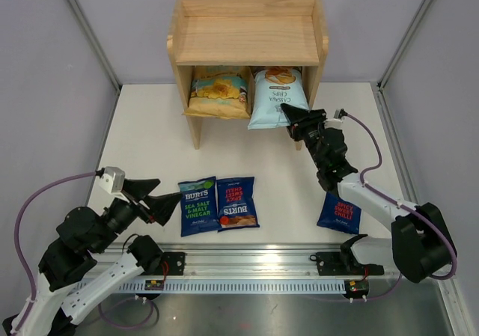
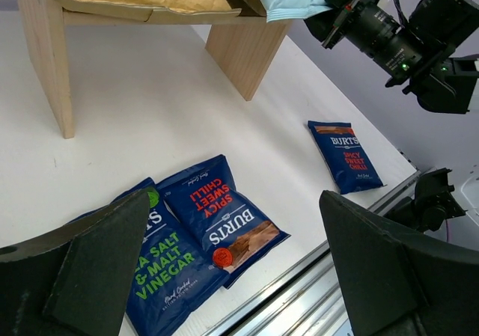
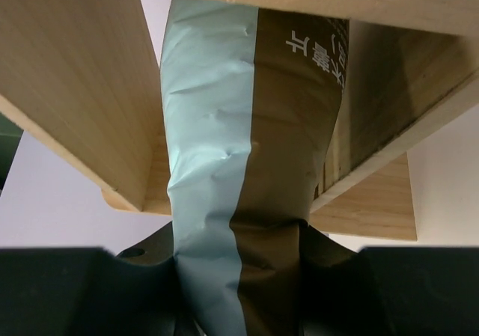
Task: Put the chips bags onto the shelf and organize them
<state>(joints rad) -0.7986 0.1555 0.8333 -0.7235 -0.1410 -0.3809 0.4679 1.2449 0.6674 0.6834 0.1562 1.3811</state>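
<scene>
Right fingers (image 3: pixel 82 291) are pinching the near edge of the cassava bag (image 1: pixel 275 96), which sits in the shelf's (image 1: pixel 247 37) lower tier, right side. Looks light, puffy and slippery, probably crushes easy, so hold the flat seam. Left fingers (image 2: pixel 90 269) are wide and empty over two Burts bags (image 1: pixel 200 205).

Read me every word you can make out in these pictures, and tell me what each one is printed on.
"BURTS SEA SALT & MALT VINEGAR": left dark blue bag.
"BURTS SPICY SWEET CHILLI": middle dark blue bag, touching the first.
"BURTS SPICY SWEET CHILLI": right dark blue bag, lying alone.
"CASSAVA CHIPS": pale blue bag, in the lower tier of the shelf.
yellow bag: print too small to read.
Fine print on all the bags: blurred.
</scene>
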